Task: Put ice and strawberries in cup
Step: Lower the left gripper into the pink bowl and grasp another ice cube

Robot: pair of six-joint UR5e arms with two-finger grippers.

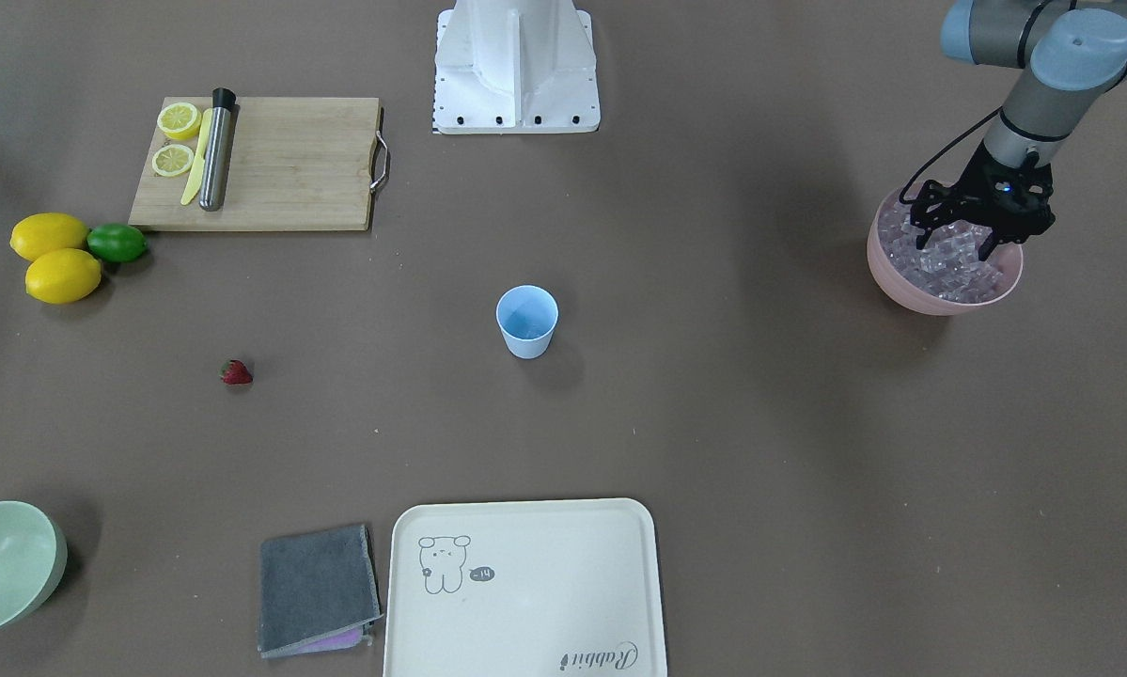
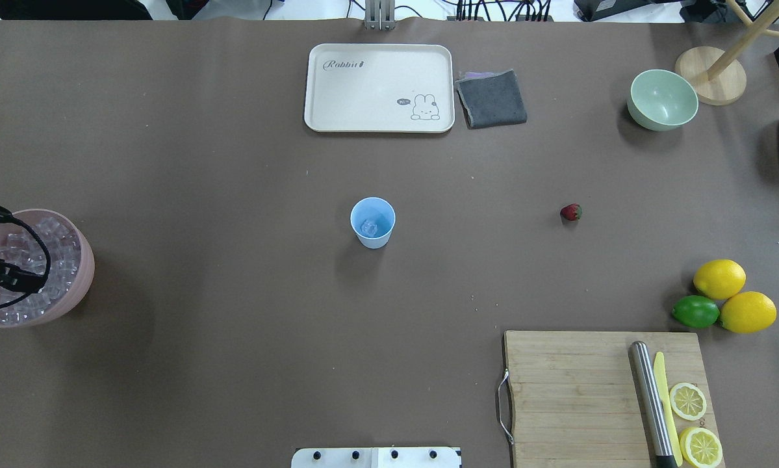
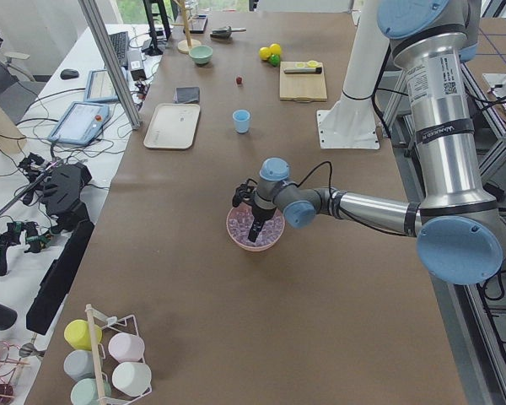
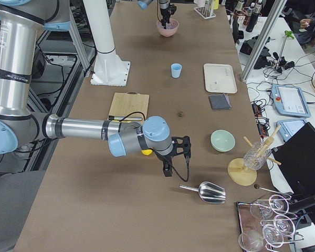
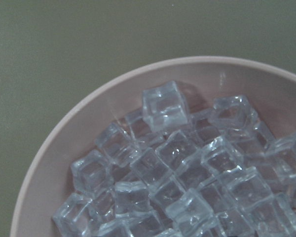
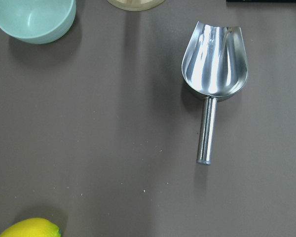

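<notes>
Nearest the robot, on the right, lies the rectangular bamboo cutting board (image 2: 571, 390), its grain showing. At mid-table the small light-blue tapered plastic cup (image 2: 372, 223) stands upright, one clear glassy ice cube (image 2: 369, 227) inside. The small red strawberry with its green cap (image 2: 570, 212) lies well right of it on the matte brown table (image 2: 233, 292). At the left edge, the left gripper (image 1: 955, 246) dips into the round pink bowl (image 1: 901, 287), fingers spread wide among heaped cubes. Whether one sits between them, can't tell. Farther right, the right gripper (image 4: 168, 170) hangs near a shiny steel scoop (image 6: 214, 64); it is fully open.
</notes>
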